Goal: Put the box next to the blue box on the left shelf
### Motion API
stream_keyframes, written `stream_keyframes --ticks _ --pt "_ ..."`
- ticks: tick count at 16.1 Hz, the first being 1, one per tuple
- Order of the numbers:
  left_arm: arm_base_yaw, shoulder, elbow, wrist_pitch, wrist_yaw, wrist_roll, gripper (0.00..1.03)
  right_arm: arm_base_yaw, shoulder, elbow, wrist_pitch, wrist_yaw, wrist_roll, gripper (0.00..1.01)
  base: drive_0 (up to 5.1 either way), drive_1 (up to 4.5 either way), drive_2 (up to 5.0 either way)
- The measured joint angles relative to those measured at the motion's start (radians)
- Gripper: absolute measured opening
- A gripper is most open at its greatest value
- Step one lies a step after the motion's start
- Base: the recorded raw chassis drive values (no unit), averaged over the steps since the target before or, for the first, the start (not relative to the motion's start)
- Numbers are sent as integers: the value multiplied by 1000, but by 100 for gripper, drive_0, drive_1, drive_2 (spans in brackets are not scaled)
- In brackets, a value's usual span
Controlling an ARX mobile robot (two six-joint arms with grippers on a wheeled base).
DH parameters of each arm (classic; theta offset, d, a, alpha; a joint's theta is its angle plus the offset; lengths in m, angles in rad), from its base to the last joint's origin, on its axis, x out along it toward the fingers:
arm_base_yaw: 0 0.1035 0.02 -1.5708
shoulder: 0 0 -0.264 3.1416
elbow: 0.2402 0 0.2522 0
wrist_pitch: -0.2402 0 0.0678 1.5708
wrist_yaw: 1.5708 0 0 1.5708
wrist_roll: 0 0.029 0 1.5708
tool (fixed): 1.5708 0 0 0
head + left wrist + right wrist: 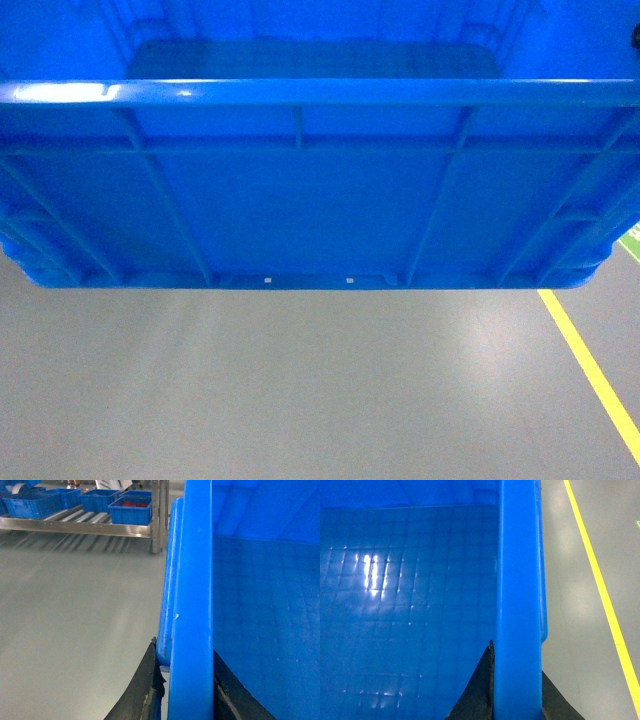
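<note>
Left wrist view: the left end effector (pixel 182 690) straddles the thick left rim of the box (pixel 260 605), one dark finger (pixel 142 695) outside the wall and one inside, pinching the rim between them. Far off, up and to the left of this end effector across bare grey floor (pixel 70 620), stands the left shelf (pixel 75 525), its roller lanes carrying several blue boxes (pixel 130 510); the nearest of these holds something red. Open roller lane shows between some of them, but which gap is meant cannot be told from here. Judgement: the shelf lies on the left arm's side, well apart, so the coming move is a carry toward that side before any set-down. Head view: the box fills the upper frame, held off the floor, long axis running left to right across the robot's front, its near ribbed wall (pixel 300 210) and glossy rim facing the camera; shelf not in view here. Right wrist view: the right end effector (pixel 515 690) pinches the right rim the same way, a finger on each side. Box is bright blue, open-topped, with a faintly gridded empty floor. A yellow line (pixel 600 585) runs along the floor beside it.
</note>
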Motion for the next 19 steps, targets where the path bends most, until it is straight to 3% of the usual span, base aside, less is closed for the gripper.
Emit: stream_keyframes --ticks 19 --pt "0 1 0 2 1 0 15 0 0 0 1 1 0 7 1 424 -422"
